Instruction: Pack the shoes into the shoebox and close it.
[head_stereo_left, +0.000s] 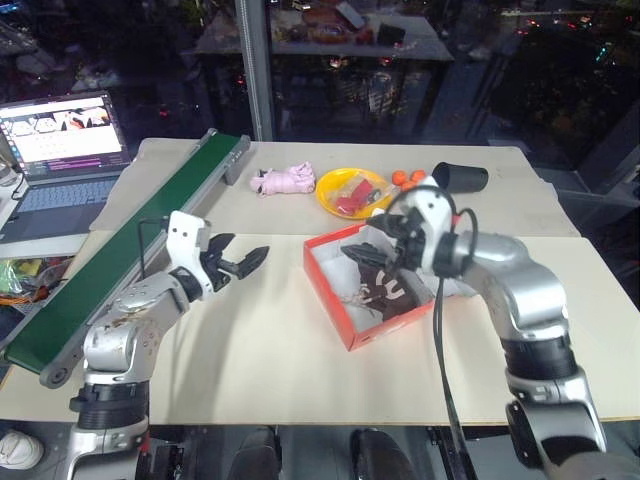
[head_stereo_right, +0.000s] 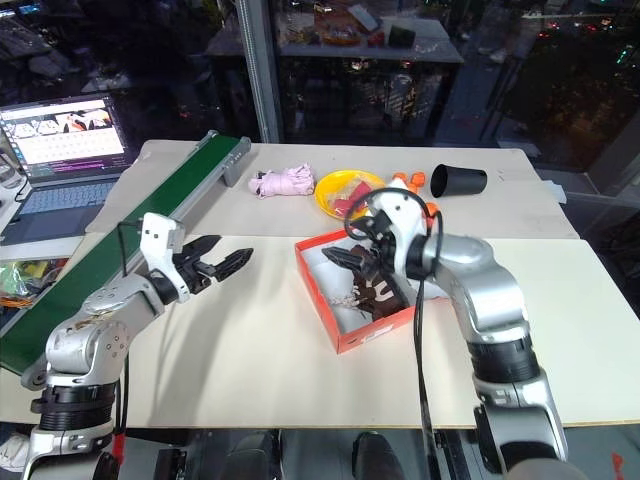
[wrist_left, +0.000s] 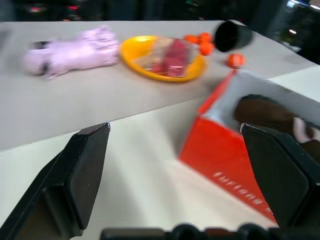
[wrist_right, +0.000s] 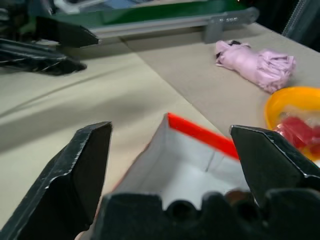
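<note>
The box (head_stereo_left: 352, 318) sits on the near table (head_stereo_left: 260, 360), right in front of the robot. It is red outside and white inside. Its top is open, and I cannot make out the lid from here.

A brown shoe with pale markings lies inside the box. I can see dark fuzzy shoe in there, but I cannot tell if it is one shoe or both, because the right arm is in the way. No shoe is lying out on the table.

The right gripper (head_stereo_left: 378, 252) hangs just over the open box. Its two black fingers are spread wide apart, and there is nothing between them. The left gripper (head_stereo_left: 240, 262) is off to the left of the box, over bare table, not touching anything. Its fingers are wide apart too, and it holds nothing.

So I think the packing part is done or nearly done. What is left is to fold the lid over and shut the box. The right arm may need to get out of the way first.

Farther back, on the other table, are a pink plush (head_stereo_left: 283, 180), a yellow plate (head_stereo_left: 328, 192) with red things on it, some small orange balls (head_stereo_left: 406, 178) and a black cup (head_stereo_left: 460, 178). A green belt (head_stereo_left: 130, 250) runs along the left side, and a laptop (head_stereo_left: 62, 150) sits past it.
</note>
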